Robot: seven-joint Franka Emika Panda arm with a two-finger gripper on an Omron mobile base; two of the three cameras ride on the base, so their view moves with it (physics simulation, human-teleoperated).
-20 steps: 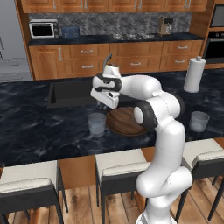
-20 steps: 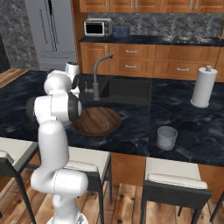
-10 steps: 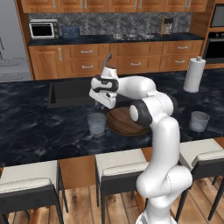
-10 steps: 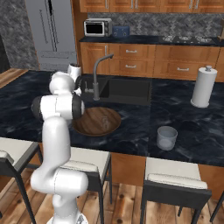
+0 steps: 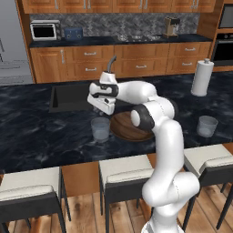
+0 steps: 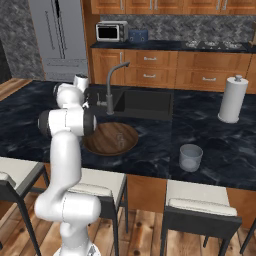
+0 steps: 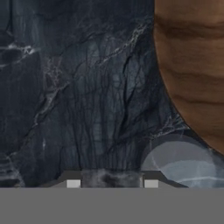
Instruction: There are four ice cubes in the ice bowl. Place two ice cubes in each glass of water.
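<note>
The hand hangs above the upright glass of water beside the ice bowl on the table; its grip cannot be told.

No legible text or labels anywhere.

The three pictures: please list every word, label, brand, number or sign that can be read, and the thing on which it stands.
No readable text in any view.
The microwave, toaster, paper-towel roll, glasses of water and ice bowl carry no visible lettering.
</note>
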